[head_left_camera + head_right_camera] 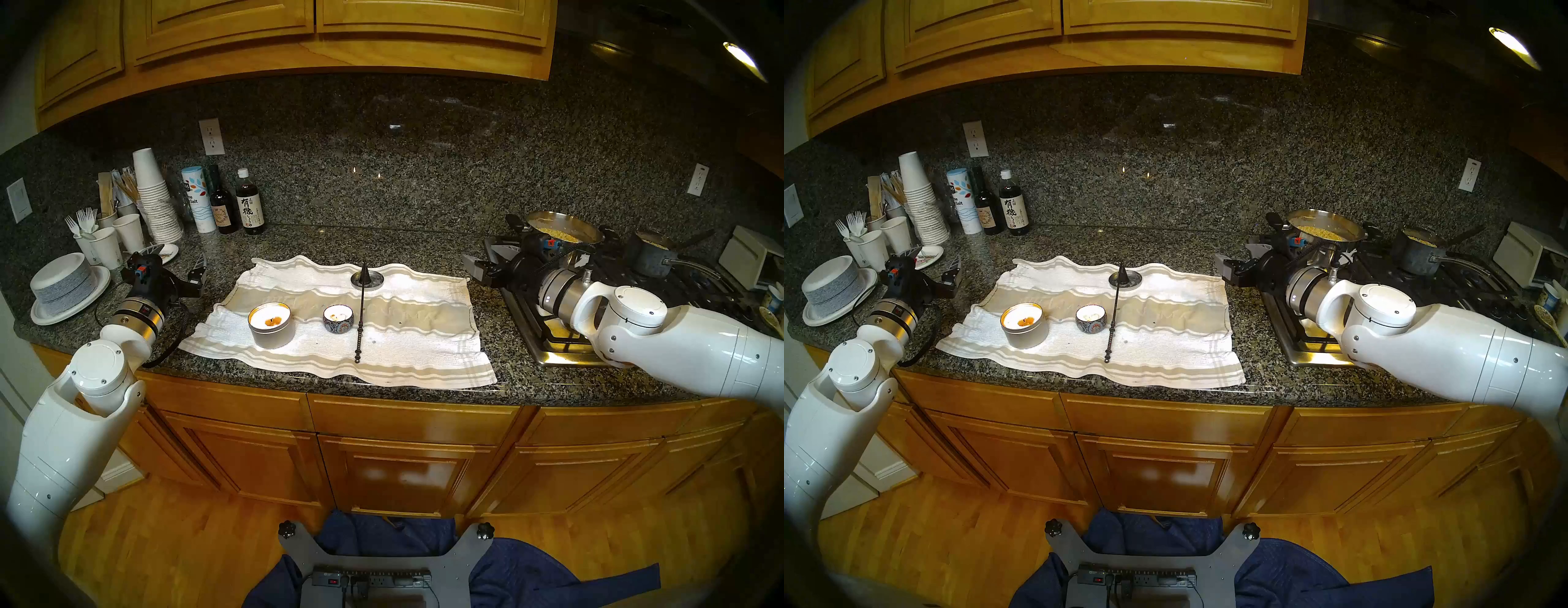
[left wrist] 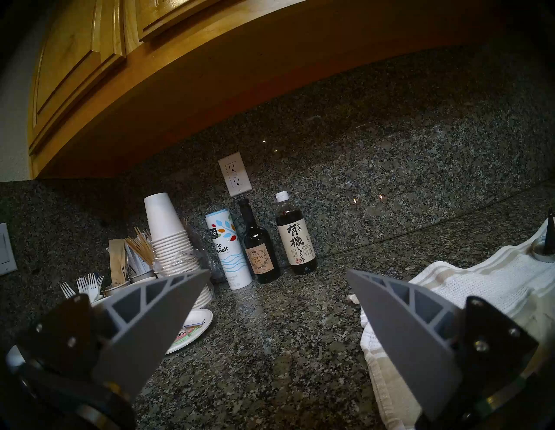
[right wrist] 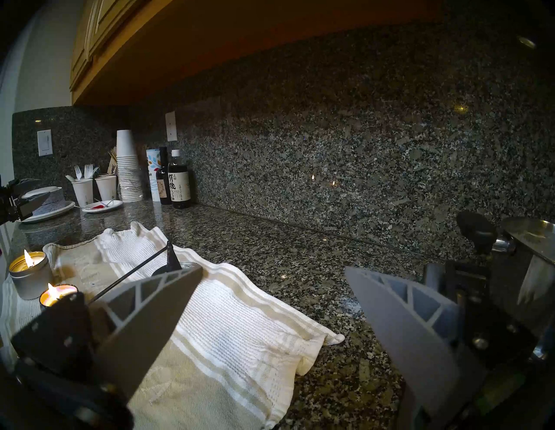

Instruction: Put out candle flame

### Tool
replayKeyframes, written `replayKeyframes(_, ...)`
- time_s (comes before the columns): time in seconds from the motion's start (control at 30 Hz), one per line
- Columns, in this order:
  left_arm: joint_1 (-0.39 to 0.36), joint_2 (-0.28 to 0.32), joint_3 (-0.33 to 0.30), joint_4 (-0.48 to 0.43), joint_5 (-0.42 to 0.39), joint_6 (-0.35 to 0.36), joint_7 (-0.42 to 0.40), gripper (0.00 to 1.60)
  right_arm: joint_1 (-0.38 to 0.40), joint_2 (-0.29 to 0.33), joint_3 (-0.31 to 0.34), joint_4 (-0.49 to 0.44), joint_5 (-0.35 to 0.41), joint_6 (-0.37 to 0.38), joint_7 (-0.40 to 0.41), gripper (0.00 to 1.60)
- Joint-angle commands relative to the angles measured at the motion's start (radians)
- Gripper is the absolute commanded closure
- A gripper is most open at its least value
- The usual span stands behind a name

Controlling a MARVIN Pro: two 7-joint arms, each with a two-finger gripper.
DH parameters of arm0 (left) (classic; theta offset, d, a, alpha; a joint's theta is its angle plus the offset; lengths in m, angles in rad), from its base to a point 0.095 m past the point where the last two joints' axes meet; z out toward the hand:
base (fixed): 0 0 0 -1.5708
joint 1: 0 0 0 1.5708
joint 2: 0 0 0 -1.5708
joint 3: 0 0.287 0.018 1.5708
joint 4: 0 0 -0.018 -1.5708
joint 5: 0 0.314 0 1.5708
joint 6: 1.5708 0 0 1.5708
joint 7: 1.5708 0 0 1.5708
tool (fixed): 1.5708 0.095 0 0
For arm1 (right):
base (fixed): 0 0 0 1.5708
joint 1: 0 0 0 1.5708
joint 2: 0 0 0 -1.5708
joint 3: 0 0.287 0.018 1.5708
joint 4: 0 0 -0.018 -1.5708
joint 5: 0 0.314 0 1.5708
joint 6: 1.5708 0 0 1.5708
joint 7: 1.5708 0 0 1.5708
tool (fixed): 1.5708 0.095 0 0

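Two lit candles stand on a white striped towel: a silver tin candle and a small patterned candle. A black candle snuffer lies on the towel right of them, its cone resting on a small metal dish. My left gripper is open and empty, left of the towel. My right gripper is open and empty at the towel's far right corner. The snuffer's cone also shows in the right wrist view.
Stacked paper cups, a stack of plates, a salt canister and two dark bottles crowd the left counter. A stove with a pan and a pot lies under my right arm.
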State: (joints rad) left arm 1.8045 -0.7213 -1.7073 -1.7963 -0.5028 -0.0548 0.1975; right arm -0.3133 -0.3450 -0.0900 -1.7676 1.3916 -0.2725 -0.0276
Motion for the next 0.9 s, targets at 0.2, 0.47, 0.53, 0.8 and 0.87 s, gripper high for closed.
replayKeyframes(0.2,-0.042,0.004,0.005,-0.040,0.003,-0.007,0.012,0.00,0.056,-0.062,0.040,-0.002,-0.006,0.023,0.013,0.00)
replayKeyframes(0.47,-0.036,0.007,-0.013,-0.081,0.003,-0.012,0.030,0.00,0.077,-0.082,0.053,-0.064,0.006,0.060,0.034,0.00)
replayKeyframes(0.53,-0.030,0.009,-0.019,-0.094,0.003,-0.010,0.035,0.00,0.075,-0.084,0.052,-0.086,0.013,0.075,0.041,0.00)
replayKeyframes(0.8,-0.016,0.008,-0.029,-0.114,0.001,-0.003,0.046,0.00,0.075,-0.095,0.043,-0.149,0.026,0.131,0.039,0.00)
replayKeyframes(0.87,-0.013,0.009,-0.031,-0.116,0.000,-0.001,0.048,0.00,0.073,-0.099,0.039,-0.159,0.022,0.144,0.035,0.00)
